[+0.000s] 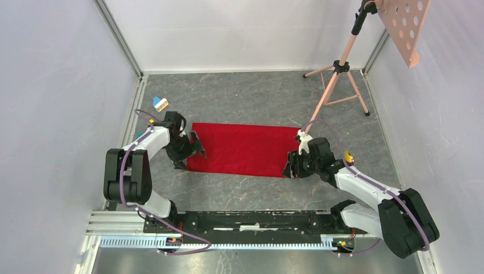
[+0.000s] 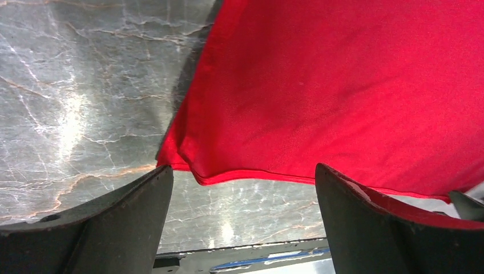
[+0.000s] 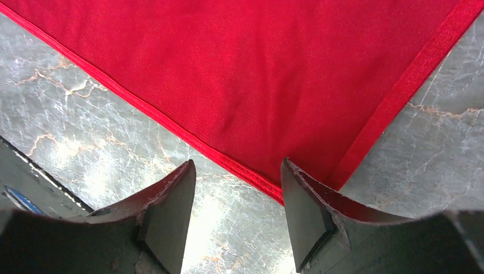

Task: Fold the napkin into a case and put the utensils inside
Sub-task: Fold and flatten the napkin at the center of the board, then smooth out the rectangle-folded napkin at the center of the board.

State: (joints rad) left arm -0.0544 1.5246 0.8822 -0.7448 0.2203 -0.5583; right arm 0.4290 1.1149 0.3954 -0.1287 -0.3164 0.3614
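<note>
The bright red napkin (image 1: 242, 149) lies flat on the grey marble-look tabletop as a wide rectangle. My left gripper (image 1: 192, 149) is open at the napkin's left end. In the left wrist view the napkin (image 2: 342, 85) has its near-left corner lifted a little just ahead of the open gripper (image 2: 242, 185), with nothing between the jaws. My right gripper (image 1: 291, 167) is open at the near-right corner. In the right wrist view that gripper (image 3: 237, 174) stands over bare table with the hemmed corner of the napkin (image 3: 257, 74) against its right finger. No utensils are in view.
Small coloured toy blocks (image 1: 160, 103) lie at the back left. A pink tripod stand (image 1: 338, 71) stands at the back right, with a pink pegboard (image 1: 404, 25) above it. White walls close in the sides and back. The arms' metal base rail (image 1: 251, 225) runs along the near edge.
</note>
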